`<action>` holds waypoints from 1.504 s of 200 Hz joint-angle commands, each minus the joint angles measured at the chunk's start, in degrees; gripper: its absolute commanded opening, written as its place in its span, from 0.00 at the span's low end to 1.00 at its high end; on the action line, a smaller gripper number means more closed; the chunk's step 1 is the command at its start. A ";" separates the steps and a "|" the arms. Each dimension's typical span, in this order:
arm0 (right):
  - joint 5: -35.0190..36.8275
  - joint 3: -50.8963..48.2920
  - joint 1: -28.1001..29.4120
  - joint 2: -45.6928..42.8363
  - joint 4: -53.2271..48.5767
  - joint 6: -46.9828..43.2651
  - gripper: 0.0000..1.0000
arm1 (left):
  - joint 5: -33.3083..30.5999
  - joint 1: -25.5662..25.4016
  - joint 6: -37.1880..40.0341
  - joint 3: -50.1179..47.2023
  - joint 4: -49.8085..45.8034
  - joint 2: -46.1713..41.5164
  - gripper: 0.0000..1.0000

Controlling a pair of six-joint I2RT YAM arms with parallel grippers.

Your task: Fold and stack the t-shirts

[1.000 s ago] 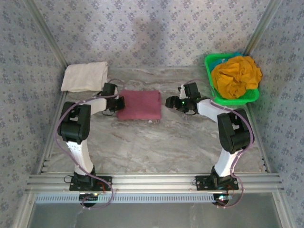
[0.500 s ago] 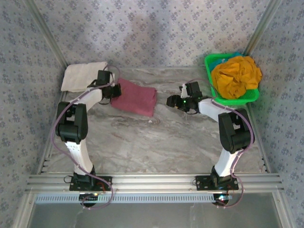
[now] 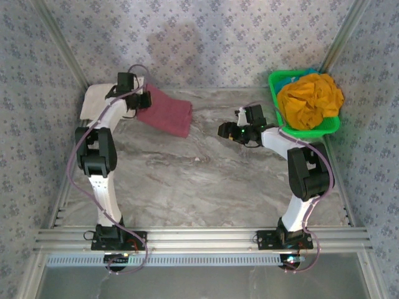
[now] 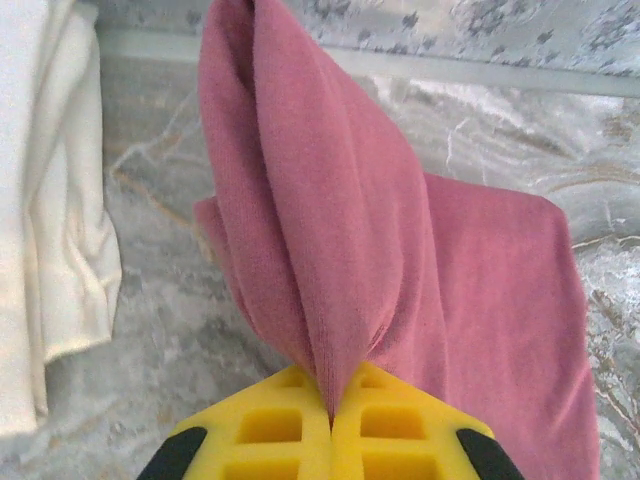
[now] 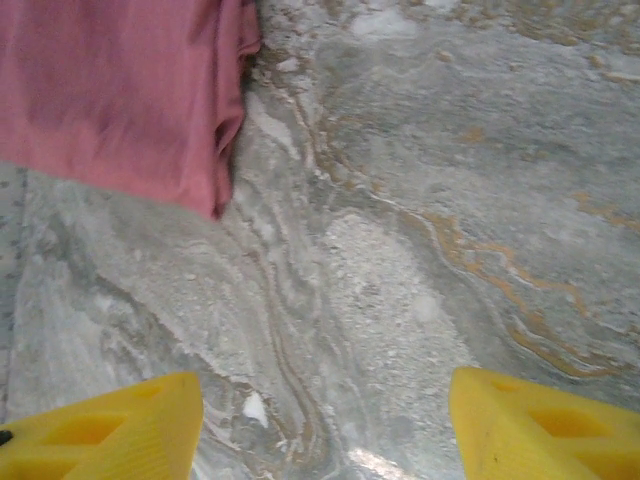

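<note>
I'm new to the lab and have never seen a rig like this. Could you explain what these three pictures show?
Two robot arms are bolted at the near edge of a marbled table. One picture looks down from above and behind them. The other two come from a camera on each wrist, so each shows its own yellow claw at the bottom. The left claw is shut on a folded maroon t-shirt, lifting one edge beside a folded cream t-shirt. The right claw is open, holding nothing, above bare table. A crumpled orange t-shirt sits in a green basket at the far right.
</note>
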 commanded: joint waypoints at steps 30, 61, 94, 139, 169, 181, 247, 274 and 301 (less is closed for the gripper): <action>-5.85 0.14 0.69 -4.13 0.62 -1.50 0.72 | 5.25 2.93 8.46 19.66 -11.68 6.77 0.00; -6.19 -1.91 0.78 -4.87 0.43 -0.19 0.72 | 7.56 5.69 9.90 32.22 -18.60 11.26 0.00; -5.56 -5.18 1.65 -5.60 0.77 1.56 0.72 | 11.54 8.30 12.18 49.94 -28.79 18.14 0.00; -3.84 -8.20 3.44 -6.16 0.43 2.64 0.72 | 14.67 12.51 13.37 54.76 -28.43 19.49 0.00; -2.89 -7.86 4.50 -6.16 -0.92 2.64 0.72 | 16.56 14.86 13.92 54.93 -27.35 20.06 0.00; -2.54 -7.69 4.73 -6.13 -1.38 2.64 0.73 | 16.48 15.83 14.05 55.27 -27.85 20.10 0.00; -2.10 -4.46 7.05 -3.01 -2.61 2.90 0.73 | 8.89 20.89 14.87 56.25 -23.68 22.34 0.00; -1.90 -3.32 7.91 -2.51 -3.19 2.73 0.73 | 3.29 22.79 14.63 56.59 -19.39 25.62 0.00; -1.99 -2.73 8.10 -2.86 -3.93 2.37 0.73 | -7.31 23.60 17.42 56.60 -16.44 28.49 0.31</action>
